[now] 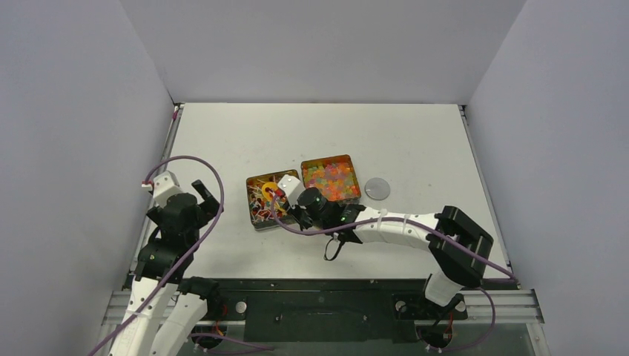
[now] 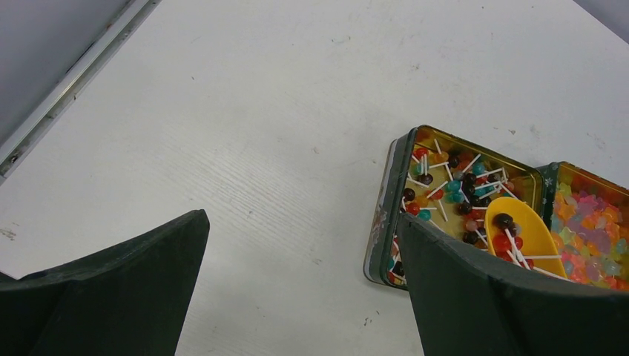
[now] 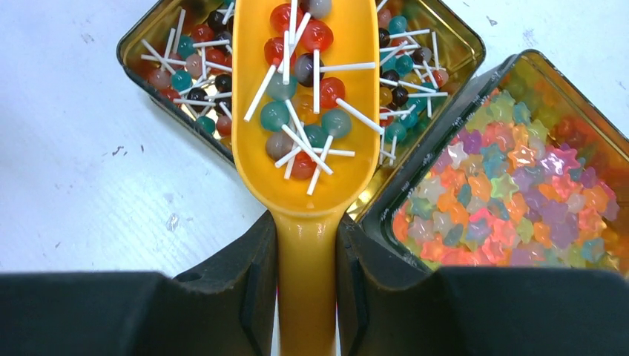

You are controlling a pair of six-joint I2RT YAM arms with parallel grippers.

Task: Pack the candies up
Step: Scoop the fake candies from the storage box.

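On the white desk (image 1: 245, 133) we see the left gripper (image 2: 303, 222) near the left edge, jaws spread wide and empty. The right gripper (image 3: 305, 245) clamps the handle of the orange scoop (image 3: 305, 297) over two tins mid-desk, the lollipop tin (image 3: 133, 44) and the star-sweet tin (image 3: 434, 144). The candies (image 3: 308, 74), ball lollipops on white sticks, fill the scoop's bowl.

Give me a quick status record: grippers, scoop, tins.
left gripper: open, empty, left of the tins
right gripper: shut on orange scoop handle
orange scoop: loaded with lollipops, above lollipop tin
lollipop tin: open, holds more lollipops
star tin: open, holds star candies, beside lollipop tin
round disc: on table, right of star tin
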